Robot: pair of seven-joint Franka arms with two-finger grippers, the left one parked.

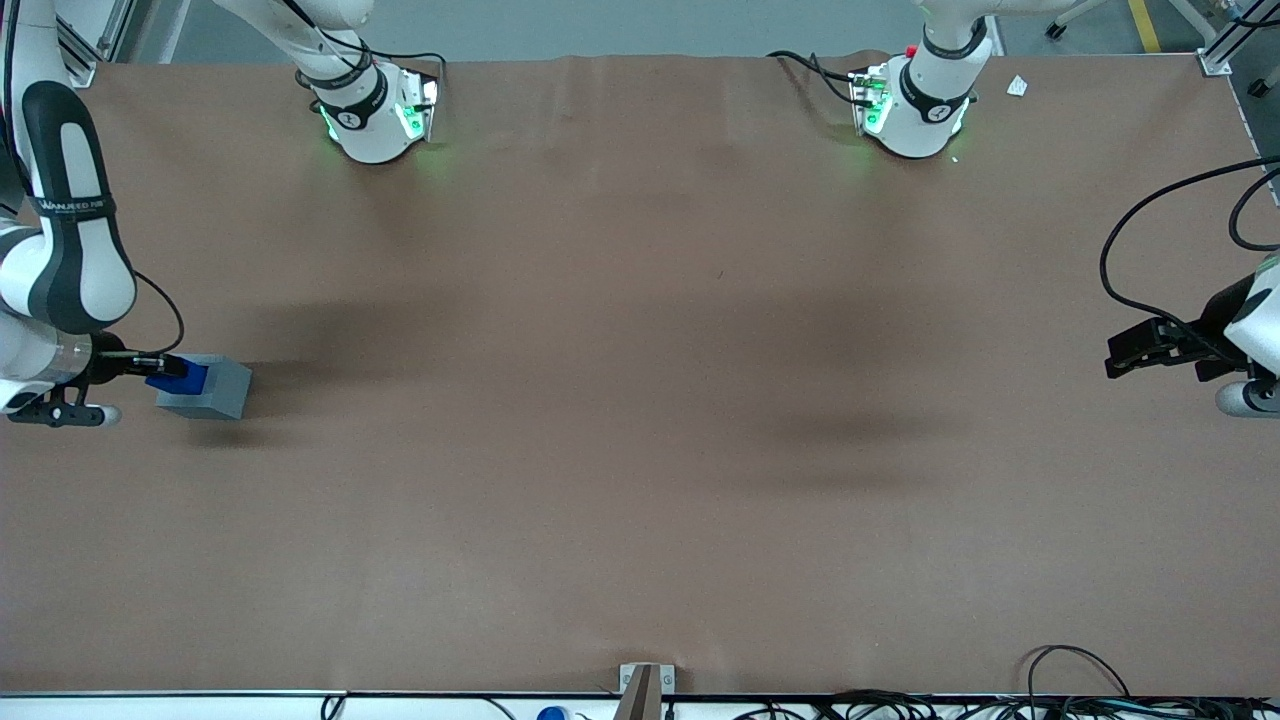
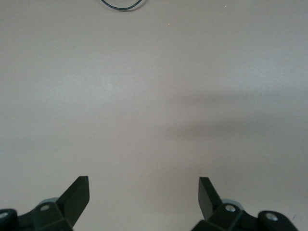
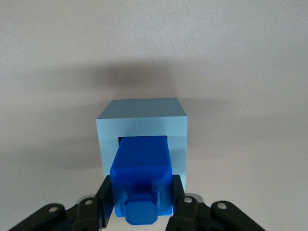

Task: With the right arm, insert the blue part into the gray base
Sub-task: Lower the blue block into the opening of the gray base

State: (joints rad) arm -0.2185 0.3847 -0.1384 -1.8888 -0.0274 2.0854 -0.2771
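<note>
The gray base (image 1: pixel 212 390) sits on the brown table at the working arm's end. It also shows in the right wrist view (image 3: pixel 139 116), with its square socket facing the gripper. The blue part (image 1: pixel 178 379) is partly inside that socket, and its stepped knob end sticks out toward the wrist (image 3: pixel 141 168). My right gripper (image 1: pixel 160 366) reaches in level from the table's end. It is shut on the blue part, with one black finger (image 3: pixel 104 198) against each side of the block; the gripper also shows in the right wrist view (image 3: pixel 141 202).
The two arm bases (image 1: pixel 375 115) (image 1: pixel 915 105) stand at the table edge farthest from the front camera. The parked arm's gripper (image 1: pixel 1150 345) hangs at its own end of the table. Cables (image 1: pixel 1070 690) lie along the nearest edge. A cable loop (image 2: pixel 120 6) shows in the left wrist view.
</note>
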